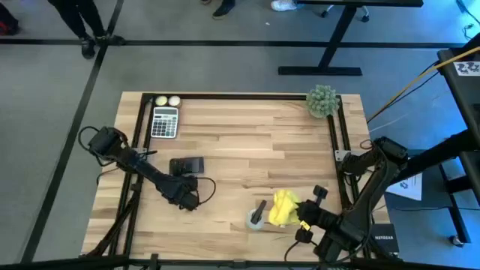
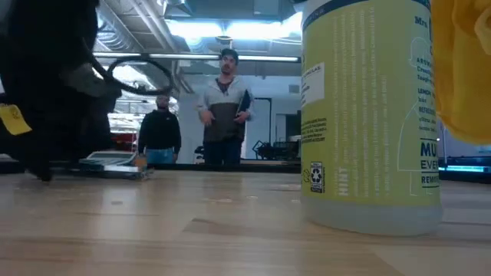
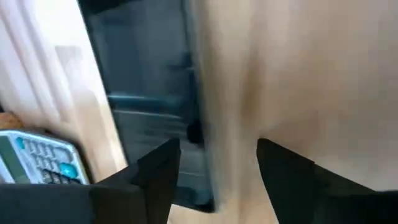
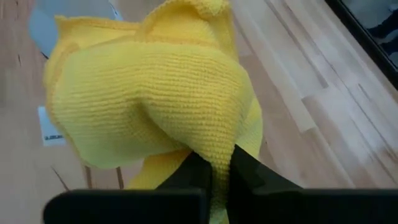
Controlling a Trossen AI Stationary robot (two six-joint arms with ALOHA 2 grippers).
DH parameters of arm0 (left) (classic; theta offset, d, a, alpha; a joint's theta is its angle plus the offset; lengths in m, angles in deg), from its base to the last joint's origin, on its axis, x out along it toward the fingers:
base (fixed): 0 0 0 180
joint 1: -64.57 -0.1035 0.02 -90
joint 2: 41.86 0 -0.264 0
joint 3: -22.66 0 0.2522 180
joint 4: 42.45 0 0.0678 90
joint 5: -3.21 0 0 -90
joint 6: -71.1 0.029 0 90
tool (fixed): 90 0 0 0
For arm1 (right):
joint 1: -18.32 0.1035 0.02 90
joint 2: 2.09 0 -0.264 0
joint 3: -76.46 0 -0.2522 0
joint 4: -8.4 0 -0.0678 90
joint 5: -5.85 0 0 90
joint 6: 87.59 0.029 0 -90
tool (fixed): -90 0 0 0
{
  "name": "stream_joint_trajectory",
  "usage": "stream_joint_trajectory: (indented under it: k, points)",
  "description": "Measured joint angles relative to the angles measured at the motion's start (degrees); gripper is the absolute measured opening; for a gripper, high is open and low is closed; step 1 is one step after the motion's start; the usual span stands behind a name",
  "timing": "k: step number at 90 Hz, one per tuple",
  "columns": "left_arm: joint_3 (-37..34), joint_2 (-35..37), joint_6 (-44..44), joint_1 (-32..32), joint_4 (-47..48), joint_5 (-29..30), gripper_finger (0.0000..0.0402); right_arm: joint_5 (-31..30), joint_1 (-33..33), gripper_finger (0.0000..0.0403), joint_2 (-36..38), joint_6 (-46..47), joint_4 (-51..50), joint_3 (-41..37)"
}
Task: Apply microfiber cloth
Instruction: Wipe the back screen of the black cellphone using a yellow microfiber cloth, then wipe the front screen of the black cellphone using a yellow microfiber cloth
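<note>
High view: the wooden bench [image 1: 240,150] carries a calculator [image 1: 164,122] at its far left, two pale balls [image 1: 167,101] just beyond it, and a fuzzy green ball [image 1: 322,100] at the far right corner. A black phone [image 1: 187,164] lies flat in the left half. The left gripper [image 1: 184,196] sits low just on the near side of the phone; in the left wrist view its two dark fingers [image 3: 155,180] stand moderately apart with nothing between them, spanning one long edge of the phone [image 3: 149,93], and the calculator [image 3: 40,158] shows off to one side.

Near the front edge on the right, the right gripper [image 1: 300,217] holds the microfiber cloth [image 1: 283,208], a bunched bright yellow mass just beside a spray bottle [image 1: 257,216]. The right wrist view shows the fingers [image 4: 196,171] closed narrowly on a fold of the cloth [image 4: 149,93], which balloons up and away from them above the bench, with the bottle's pale body [image 4: 50,28] partly hidden behind it.

From the low view, the bottle [image 2: 372,115] stands upright on the bench with its yellow label facing the camera, and the cloth [image 2: 464,69] hangs at its side, off the bench surface. Two people [image 2: 222,107] stand in the room beyond.
</note>
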Motion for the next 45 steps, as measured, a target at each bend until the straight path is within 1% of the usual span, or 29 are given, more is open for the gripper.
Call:
stream_joint_trajectory:
  k: [8,20,31,39,45]
  points:
    - [3.3,0.4,-2.8,1.7,5.9,-1.8,0.0198,0.8,0.0,0.0001,0.0,0.0,-0.4,0.0]
    - [8.8,4.5,-8.9,5.5,12.3,-0.4,0.0198,1.2,-0.1,0.0001,0.0,0.0,-0.5,0.0]
    - [11.1,11.4,-17.6,7.7,13.7,0.8,0.0198,1.2,-0.5,0.0001,0.0,0.2,-1.1,0.0]
    - [10.7,17.6,-24.0,9.2,13.7,2.3,0.0198,1.6,-0.8,0.0001,0.0,0.7,-1.5,0.0]
    - [10.0,21.9,-27.9,10.3,14.0,4.8,0.0197,1.6,-0.8,0.0001,0.0,1.0,-1.7,0.0]
